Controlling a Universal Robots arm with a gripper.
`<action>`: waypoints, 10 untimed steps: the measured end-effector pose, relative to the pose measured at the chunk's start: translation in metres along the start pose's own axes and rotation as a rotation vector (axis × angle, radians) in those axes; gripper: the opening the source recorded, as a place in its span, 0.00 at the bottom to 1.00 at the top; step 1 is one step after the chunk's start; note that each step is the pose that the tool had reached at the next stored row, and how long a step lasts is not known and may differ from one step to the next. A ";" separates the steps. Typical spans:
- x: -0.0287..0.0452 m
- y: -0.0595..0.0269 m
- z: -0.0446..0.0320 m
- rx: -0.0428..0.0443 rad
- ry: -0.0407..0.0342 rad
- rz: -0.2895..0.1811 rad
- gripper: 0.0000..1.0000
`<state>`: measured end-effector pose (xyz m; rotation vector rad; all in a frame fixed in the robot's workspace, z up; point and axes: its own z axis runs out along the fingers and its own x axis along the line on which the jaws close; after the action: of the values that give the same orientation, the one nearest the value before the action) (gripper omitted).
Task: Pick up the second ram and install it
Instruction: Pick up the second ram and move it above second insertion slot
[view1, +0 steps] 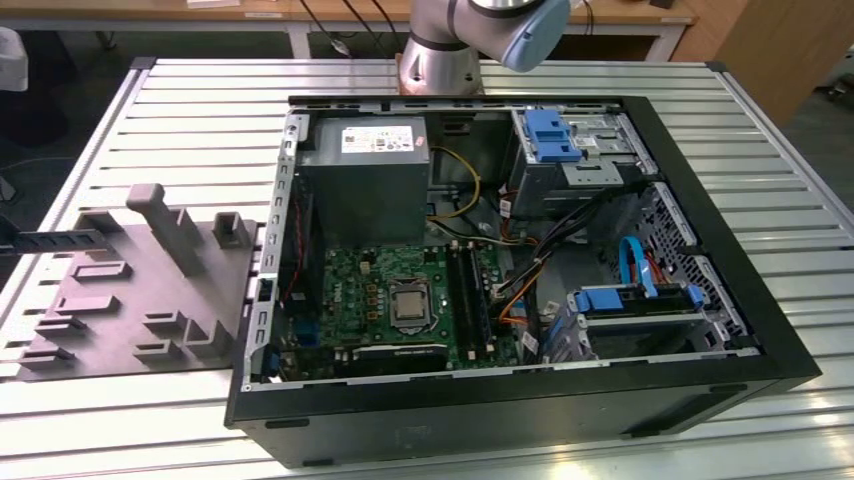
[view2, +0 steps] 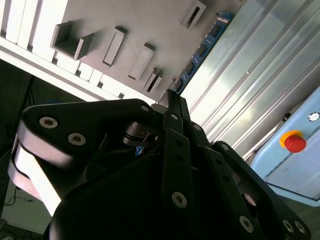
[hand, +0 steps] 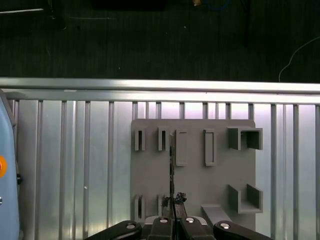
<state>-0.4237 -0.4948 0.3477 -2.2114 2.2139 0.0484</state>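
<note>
Your gripper (view2: 172, 100) is clamped on one end of the second ram (view2: 202, 50). The dark-blue stick hangs edge-on over the grey tray (hand: 200, 185). That tray lies by the bench (view1: 200, 110) edge on the exterior view's left, beside the open computer case (view1: 534, 420).

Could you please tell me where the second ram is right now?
In the first wrist view the second ram sticks out from the tip of the gripper, over the grey holder plate on the slatted table.
</note>
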 end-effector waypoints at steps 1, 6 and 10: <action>0.0000 0.0000 -0.0001 -0.0001 0.0001 0.000 0.11; -0.0001 0.0000 -0.0015 -0.0007 0.0006 0.000 0.11; -0.0003 0.0000 -0.0072 -0.0002 0.0002 0.000 0.11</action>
<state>-0.4236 -0.4948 0.3549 -2.2117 2.2141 0.0484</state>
